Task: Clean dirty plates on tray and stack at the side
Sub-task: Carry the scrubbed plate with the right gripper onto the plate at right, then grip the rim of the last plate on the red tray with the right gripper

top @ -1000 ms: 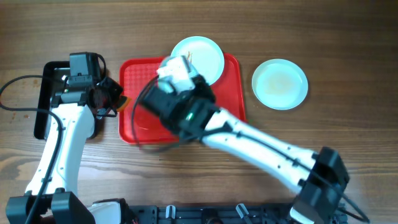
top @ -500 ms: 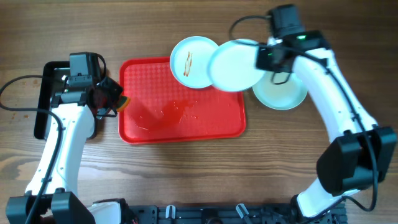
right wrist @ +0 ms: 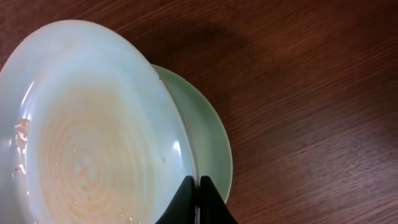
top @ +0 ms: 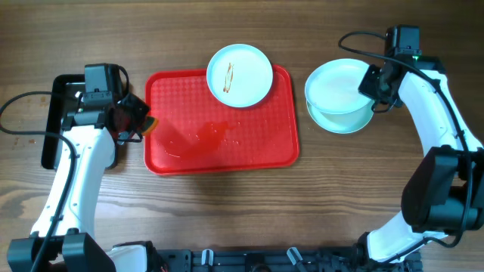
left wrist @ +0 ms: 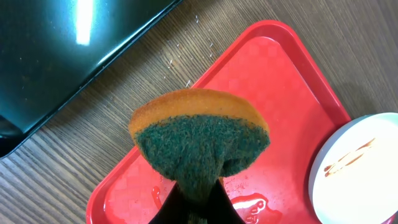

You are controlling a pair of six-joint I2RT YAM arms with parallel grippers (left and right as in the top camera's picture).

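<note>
Plate (right wrist: 87, 143) pale, faintly orange-smeared — right tool (right wrist: 198, 186) pinching rim; left tool (left wrist: 196, 200) clamps sponge (left wrist: 199, 134).

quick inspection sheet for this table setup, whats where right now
surface: wooden table, pale specks by the tray corner
job's things: red tray with a wet smear; streaked plate overhanging its far rim; held plate tilted above bottom plate right of the tray
clutter: black pan at far left
hands: left hand shut on sponge; right hand shut on held plate's rim
cables: black cables by both arms
surroundings: black rail at near edge
</note>
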